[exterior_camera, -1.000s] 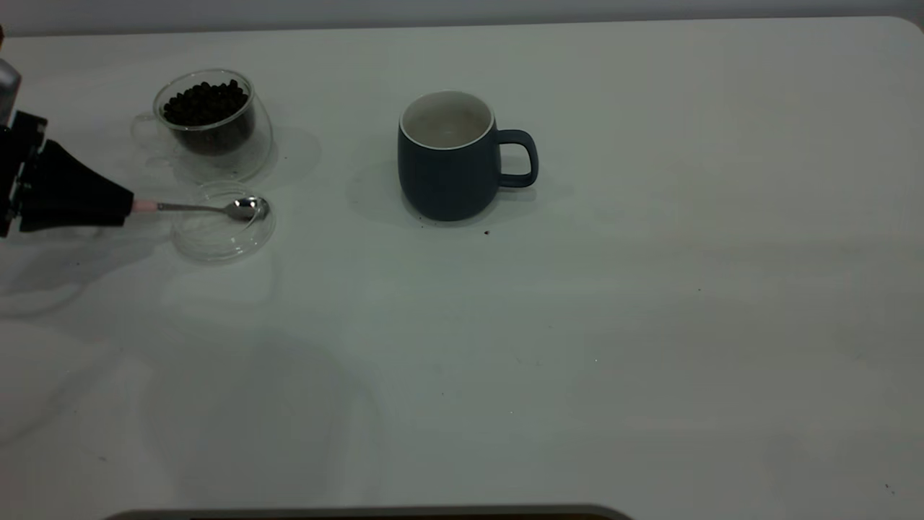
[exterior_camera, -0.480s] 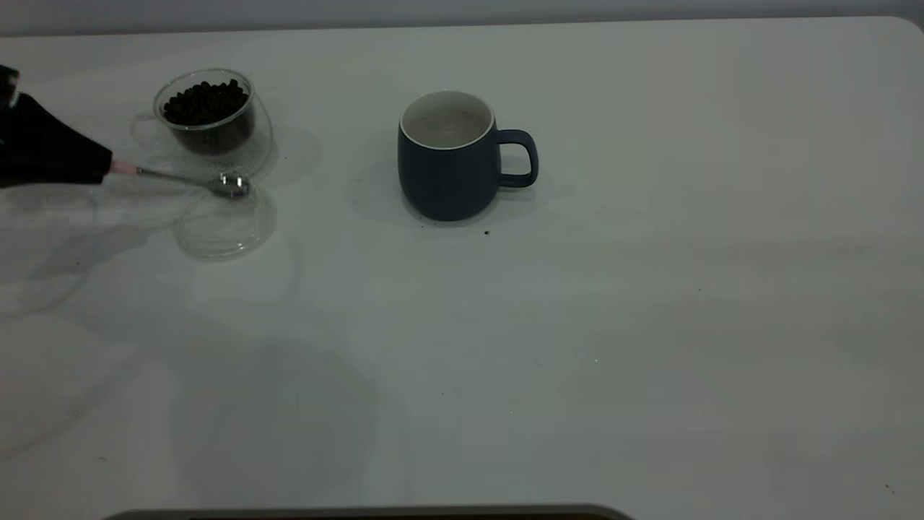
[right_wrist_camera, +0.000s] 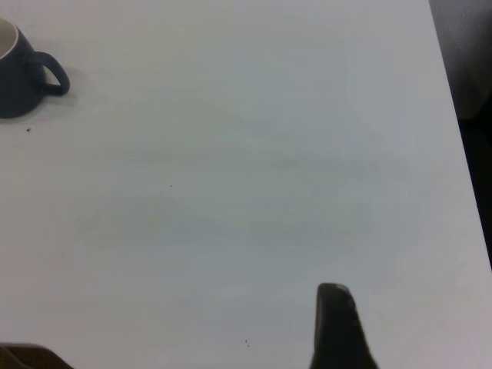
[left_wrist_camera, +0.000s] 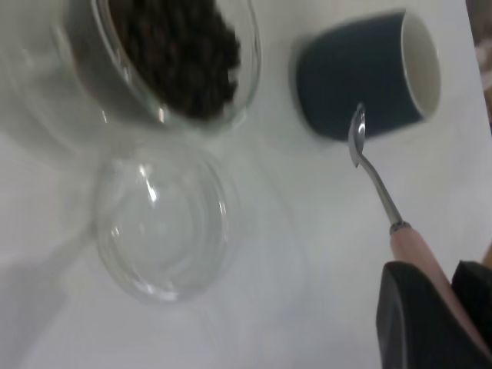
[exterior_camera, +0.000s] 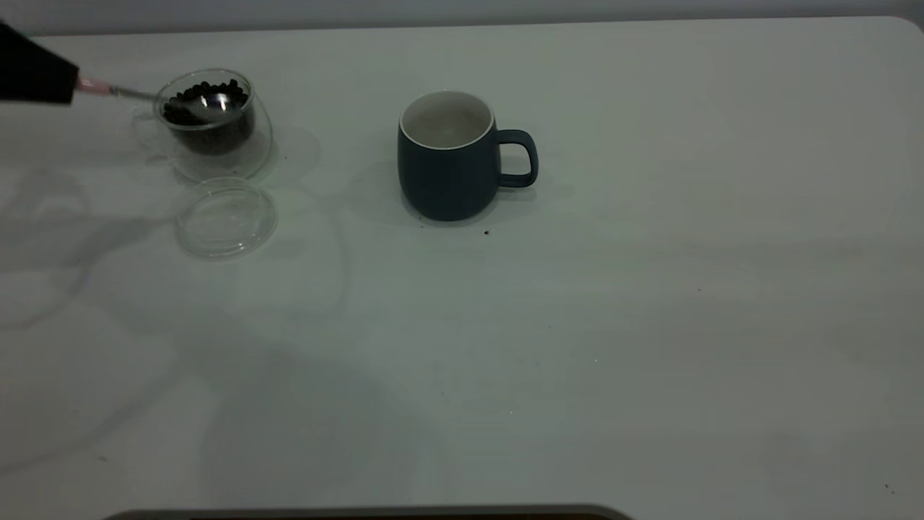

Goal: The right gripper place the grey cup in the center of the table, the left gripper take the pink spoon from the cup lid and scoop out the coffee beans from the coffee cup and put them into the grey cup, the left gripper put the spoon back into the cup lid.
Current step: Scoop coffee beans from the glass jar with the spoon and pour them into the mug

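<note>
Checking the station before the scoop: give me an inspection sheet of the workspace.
Surface: white table, a few dark specks, one beside the grey cup.
Job's things: grey cup upright near the centre, handle toward the right arm's side, no beans seen inside. Glass coffee cup holds coffee beans. Cup lid lies in front of it, nothing in it. Pink spoon with its bowl over the beans.
Clutter: nothing seen.
Hands: left hand shut on the pink spoon's handle at the table's left edge; right hand away from the cup, one finger in view.
Cables: nothing seen.
Surroundings: pale wall behind the table.
</note>
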Robot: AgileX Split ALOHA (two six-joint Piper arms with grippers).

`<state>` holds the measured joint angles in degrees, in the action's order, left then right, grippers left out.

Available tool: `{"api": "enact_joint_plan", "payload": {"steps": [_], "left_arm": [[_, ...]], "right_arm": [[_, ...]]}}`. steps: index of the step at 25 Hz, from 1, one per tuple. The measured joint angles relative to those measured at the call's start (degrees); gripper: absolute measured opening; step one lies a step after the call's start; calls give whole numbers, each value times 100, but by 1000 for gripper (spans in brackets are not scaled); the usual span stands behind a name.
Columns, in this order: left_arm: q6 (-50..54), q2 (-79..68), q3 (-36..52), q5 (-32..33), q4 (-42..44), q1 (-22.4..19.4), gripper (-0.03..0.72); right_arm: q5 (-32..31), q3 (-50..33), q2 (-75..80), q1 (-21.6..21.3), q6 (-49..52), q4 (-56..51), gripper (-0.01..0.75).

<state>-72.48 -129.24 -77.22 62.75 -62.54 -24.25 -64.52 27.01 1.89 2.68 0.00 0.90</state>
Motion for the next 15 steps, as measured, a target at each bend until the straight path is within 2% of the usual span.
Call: {"api": "enact_joint_plan", "payload": {"steps": [5, 9, 15], "left_arm": [[206, 0, -403, -310, -379, 0, 122], [207, -1, -433, -735, -324, 0, 122], [149, -291, -433, -1018, -313, 0, 122]], "right_arm": [[0, 0, 0, 0, 0, 0, 506], [0, 0, 0, 0, 0, 0, 506], [0, 0, 0, 0, 0, 0, 506]]}}
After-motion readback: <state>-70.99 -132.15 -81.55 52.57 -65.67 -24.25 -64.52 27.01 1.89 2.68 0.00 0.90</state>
